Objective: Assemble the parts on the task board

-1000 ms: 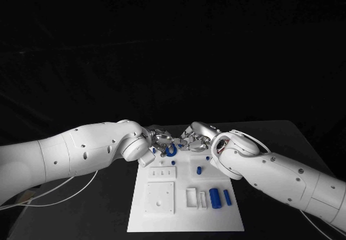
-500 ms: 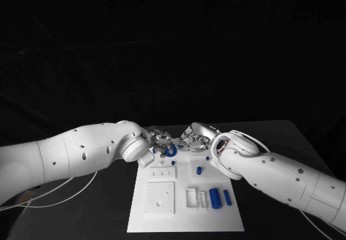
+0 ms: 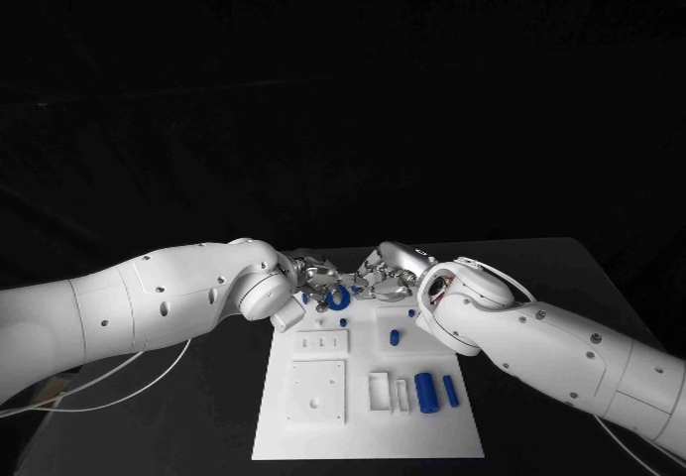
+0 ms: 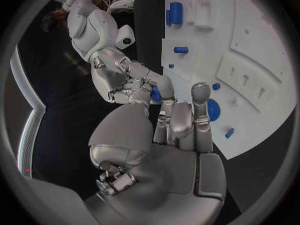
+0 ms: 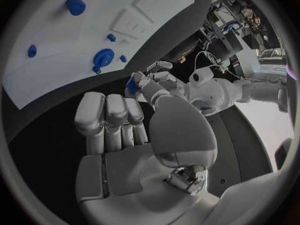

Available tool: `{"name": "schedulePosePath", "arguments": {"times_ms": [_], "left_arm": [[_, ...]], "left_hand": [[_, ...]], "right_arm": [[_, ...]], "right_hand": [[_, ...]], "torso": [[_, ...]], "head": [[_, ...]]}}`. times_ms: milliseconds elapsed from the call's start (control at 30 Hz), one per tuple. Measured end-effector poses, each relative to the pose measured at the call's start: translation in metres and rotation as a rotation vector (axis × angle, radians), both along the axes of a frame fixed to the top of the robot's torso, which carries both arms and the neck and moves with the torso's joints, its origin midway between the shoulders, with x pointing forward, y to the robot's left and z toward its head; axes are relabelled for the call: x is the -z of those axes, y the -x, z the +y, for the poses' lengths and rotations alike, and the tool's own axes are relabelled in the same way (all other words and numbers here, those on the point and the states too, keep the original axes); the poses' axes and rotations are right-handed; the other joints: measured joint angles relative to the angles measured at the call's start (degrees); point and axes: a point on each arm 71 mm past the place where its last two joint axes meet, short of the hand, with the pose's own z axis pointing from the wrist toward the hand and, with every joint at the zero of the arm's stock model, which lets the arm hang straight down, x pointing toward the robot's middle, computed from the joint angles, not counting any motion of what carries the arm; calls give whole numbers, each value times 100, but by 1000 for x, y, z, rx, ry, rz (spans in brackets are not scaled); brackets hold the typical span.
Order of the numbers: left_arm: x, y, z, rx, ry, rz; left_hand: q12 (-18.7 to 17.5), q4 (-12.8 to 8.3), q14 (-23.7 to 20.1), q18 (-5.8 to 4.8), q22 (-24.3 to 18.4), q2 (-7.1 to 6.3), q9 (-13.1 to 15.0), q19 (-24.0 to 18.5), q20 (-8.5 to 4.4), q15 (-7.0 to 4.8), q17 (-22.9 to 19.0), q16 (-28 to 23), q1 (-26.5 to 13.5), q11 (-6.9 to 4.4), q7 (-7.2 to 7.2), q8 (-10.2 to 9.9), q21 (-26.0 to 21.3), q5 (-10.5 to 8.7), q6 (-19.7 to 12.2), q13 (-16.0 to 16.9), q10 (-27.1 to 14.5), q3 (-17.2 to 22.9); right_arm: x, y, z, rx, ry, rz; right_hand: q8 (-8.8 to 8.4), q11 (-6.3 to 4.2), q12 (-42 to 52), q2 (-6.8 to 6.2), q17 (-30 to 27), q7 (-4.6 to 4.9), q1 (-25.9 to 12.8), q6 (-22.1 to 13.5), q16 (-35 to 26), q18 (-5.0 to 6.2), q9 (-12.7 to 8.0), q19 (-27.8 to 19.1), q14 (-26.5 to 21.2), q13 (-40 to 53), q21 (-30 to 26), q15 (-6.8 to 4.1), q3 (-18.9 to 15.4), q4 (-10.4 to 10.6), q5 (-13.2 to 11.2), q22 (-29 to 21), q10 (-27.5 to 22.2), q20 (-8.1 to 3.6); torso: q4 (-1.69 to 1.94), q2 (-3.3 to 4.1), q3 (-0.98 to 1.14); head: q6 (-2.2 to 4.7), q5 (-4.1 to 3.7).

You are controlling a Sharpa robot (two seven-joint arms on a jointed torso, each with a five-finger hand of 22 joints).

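Task board (image 3: pixel 369 397) lies mid worktop (image 3: pixel 214 416) w/ small blue parts. Left hand (image 3: pixel 317 276) pinches a small blue part (image 4: pixel 154 93); right hand (image 3: pixel 384 275) touches it, can't tell if gripping. Part prob. light, stiff, slippery; hold its sides.

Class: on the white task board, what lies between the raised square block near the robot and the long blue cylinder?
In the head view, between the square block and the blue cylinder lie two upright white slotted holders on the task board.
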Motion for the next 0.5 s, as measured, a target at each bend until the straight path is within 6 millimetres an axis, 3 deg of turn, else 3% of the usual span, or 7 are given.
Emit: {"name": "schedulePosePath", "arguments": {"times_ms": [500], "left_arm": [[0,0,1,3,-2,3]], "left_hand": [[-21,34,0,0,18,-134,0,0,0,0,-56,-45,-28,0,-16,-1,-109,-94,16,-29,0,-112]], "right_arm": [[0,0,-1,0,2,2]], "right_hand": [[-7,0,0,0,0,16,0,14,0,0,2,0,0,0,0,0,0,0,-4,-1,0,0]], "torso": [[3,3,-3]], "head": [[-23,-2]]}}
